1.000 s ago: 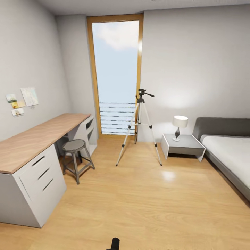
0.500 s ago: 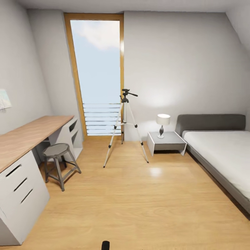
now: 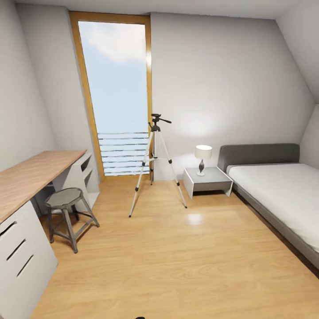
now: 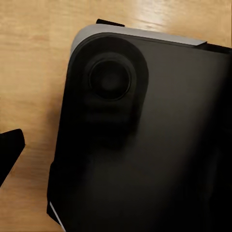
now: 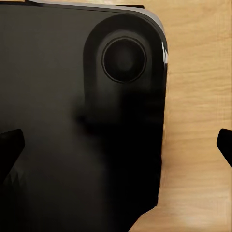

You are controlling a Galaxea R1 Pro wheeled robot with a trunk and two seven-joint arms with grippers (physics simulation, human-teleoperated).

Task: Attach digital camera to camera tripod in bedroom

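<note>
The tripod (image 3: pixel 153 164) stands on its 3 legs on the bedroom floor (image 3: pixel 177 266) by the window (image 3: pixel 117 93), between stool (image 3: pixel 66 212) and nightstand (image 3: pixel 207 180). Right gripper (image 5: pixel 116 145) fingers apart; left gripper's fingers cannot be told.

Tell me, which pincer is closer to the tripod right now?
Cannot tell. The left pincer and right pincer both face the robot's black base and the floor; the tripod stands far off by the window.
</note>
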